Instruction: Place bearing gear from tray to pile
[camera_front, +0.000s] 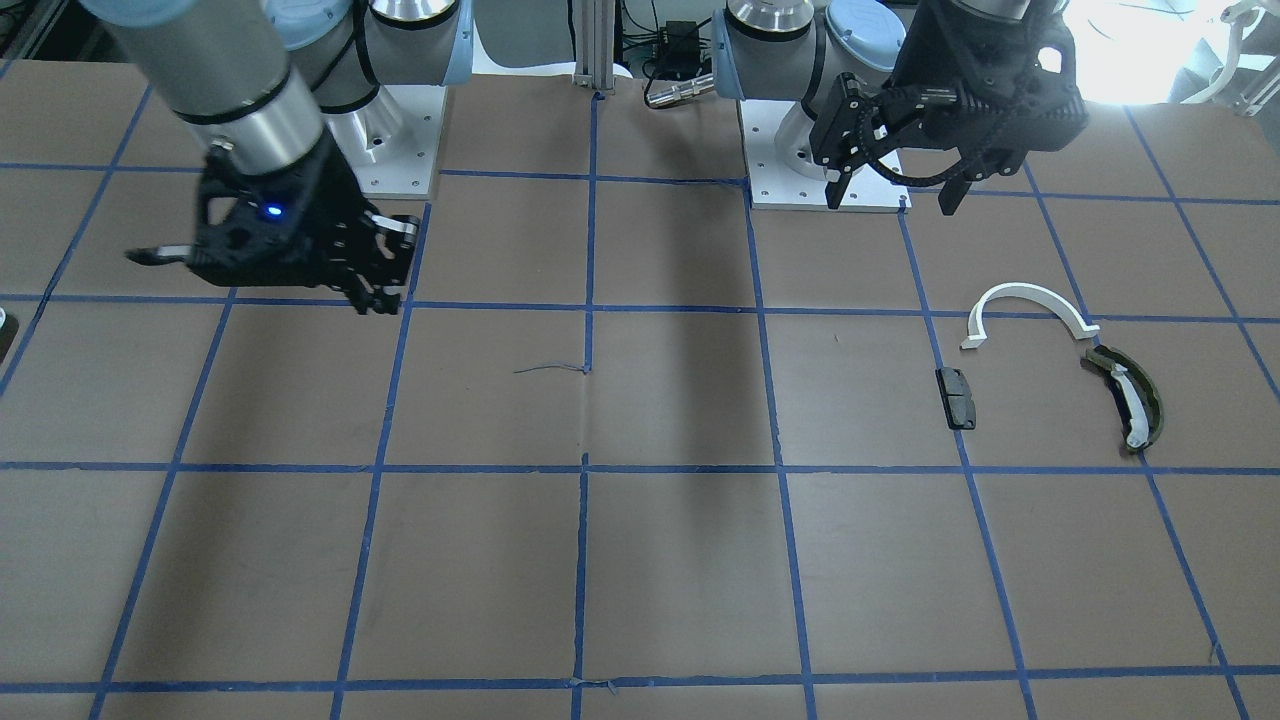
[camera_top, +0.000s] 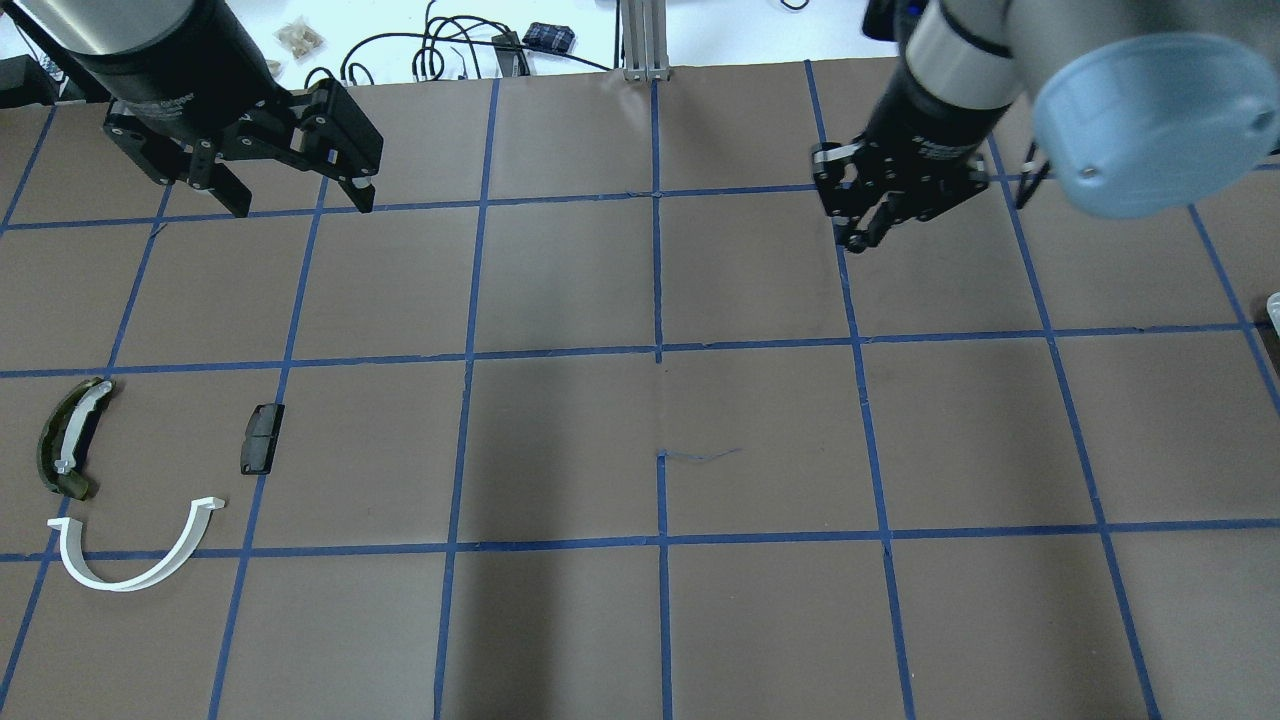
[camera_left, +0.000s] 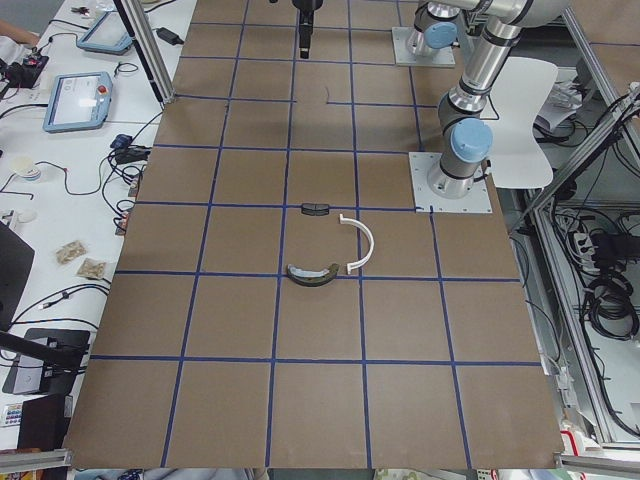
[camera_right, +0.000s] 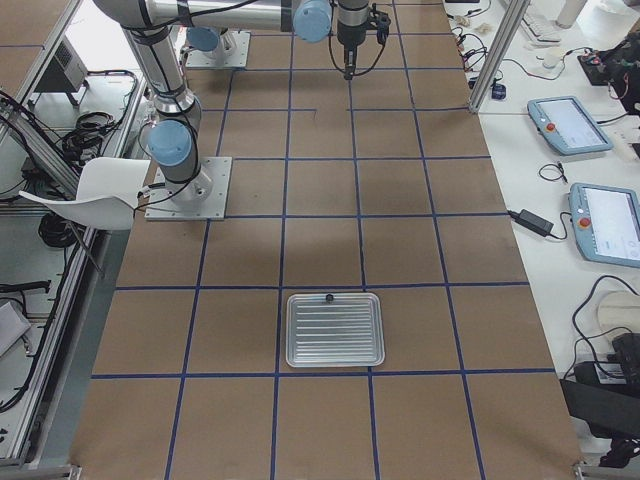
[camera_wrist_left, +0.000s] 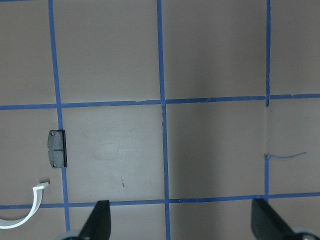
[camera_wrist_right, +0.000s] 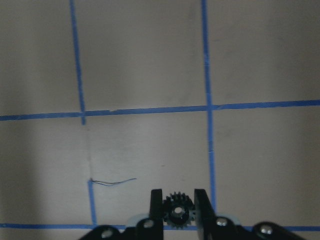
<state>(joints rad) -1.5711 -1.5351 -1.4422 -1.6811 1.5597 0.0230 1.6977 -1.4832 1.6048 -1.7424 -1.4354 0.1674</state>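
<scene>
My right gripper (camera_top: 857, 240) is shut on a small black bearing gear (camera_wrist_right: 176, 210) and holds it above the table's far middle; it also shows in the front view (camera_front: 382, 300). The pile lies on my left: a white half-ring arc (camera_top: 150, 578), an olive curved shoe (camera_top: 68, 435) with a white strip, and a small black pad (camera_top: 262, 438). My left gripper (camera_top: 303, 208) is open and empty, high above the table beyond the pile. The ribbed metal tray (camera_right: 335, 329) shows in the exterior right view, at the table's right end.
A small dark object (camera_right: 328, 298) sits at the tray's far rim. A short loose thread (camera_top: 700, 456) lies on the brown paper near the centre. Blue tape lines grid the table. Both robot bases (camera_front: 400, 140) stand at the table's near edge.
</scene>
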